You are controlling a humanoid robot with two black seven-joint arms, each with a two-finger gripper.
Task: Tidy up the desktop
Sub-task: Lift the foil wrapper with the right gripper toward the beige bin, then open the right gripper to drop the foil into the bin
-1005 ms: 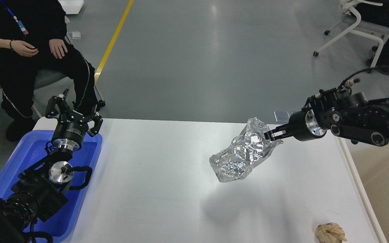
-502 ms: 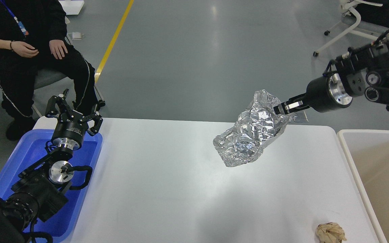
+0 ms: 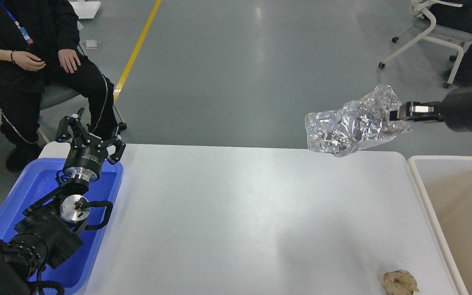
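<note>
Holding crumpled foil (image 3: 352,131) clamped in our right gripper (image 3: 400,114), lifted over the desk (image 3: 240,221) far edge | left gripper (image 3: 90,133) fingers apart above blue tray (image 3: 35,180) | paper ball (image 3: 400,282) on desk near corner

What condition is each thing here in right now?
Foil wrapper: crumpled, held in the air.
Right gripper: shut on the foil wrapper.
Left gripper: open, holding nothing.
Paper ball: crumpled, lying on the desktop.
Blue tray: open-topped.
Beige bin: open-topped.
</note>
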